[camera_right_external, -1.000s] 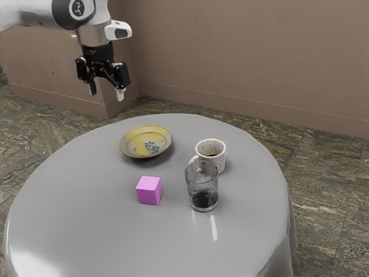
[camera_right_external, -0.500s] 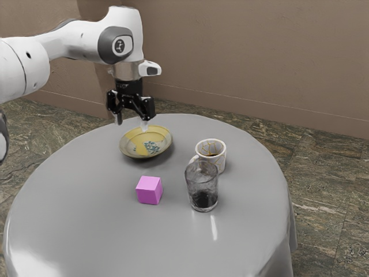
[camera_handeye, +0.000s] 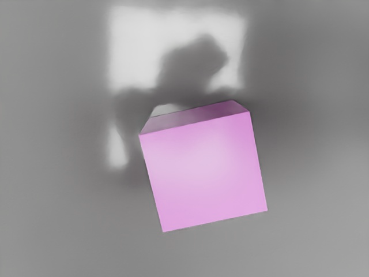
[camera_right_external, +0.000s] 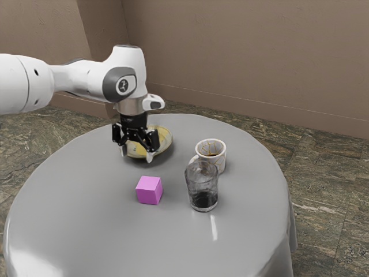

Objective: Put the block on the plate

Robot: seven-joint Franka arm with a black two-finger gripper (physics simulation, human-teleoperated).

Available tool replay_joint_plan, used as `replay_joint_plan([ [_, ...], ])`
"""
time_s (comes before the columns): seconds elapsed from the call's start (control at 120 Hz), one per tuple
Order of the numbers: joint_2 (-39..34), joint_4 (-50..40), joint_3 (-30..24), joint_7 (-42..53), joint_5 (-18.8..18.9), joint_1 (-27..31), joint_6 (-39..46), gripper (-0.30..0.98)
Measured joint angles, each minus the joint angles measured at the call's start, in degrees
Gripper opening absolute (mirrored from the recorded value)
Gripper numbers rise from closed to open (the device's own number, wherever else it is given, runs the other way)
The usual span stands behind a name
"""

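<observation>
Block (camera_right_external: 149,193): on the counter (camera_right_external: 86,196), near the glass (camera_right_external: 202,187)
Fingers (camera_right_external: 150,156): parted, grasping nothing, above the counter
Step in hand: apparently the approach, before any grasp
Next move: centre over the block, turn slightly to square with its sides, descend, then close
Plate (camera_right_external: 165,142): awaiting the block

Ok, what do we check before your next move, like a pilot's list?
1. Jaws open: ok, they stand apart with nothing between them.
2. Block resting flat on the table: ok.
3. Space between the block and the glass and mug: ok, there's a gap.
4. Jaws lined up with the block's sides: not yet.
5. Plate all bare: cannot tell, my hand hides part of it.
</observation>
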Motion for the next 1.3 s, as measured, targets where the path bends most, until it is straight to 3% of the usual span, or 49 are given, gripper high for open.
replay_joint_plan([
  [0.217, -3.5, -8.7, -0.7, -1.1, 0.3, -0.1, 10.6, 0.69],
  [0.525, 0.9, -9.6, -0.8, -2.6, 0.5, -0.1, 20.4, 0.69],
  [0.933, -2.2, -14.4, -0.7, -3.8, 0.7, 0.0, 21.5, 0.69],
  [1.3, 1.2, -13.8, -1.4, -4.5, 0.4, -0.2, 22.0, 0.69],
])
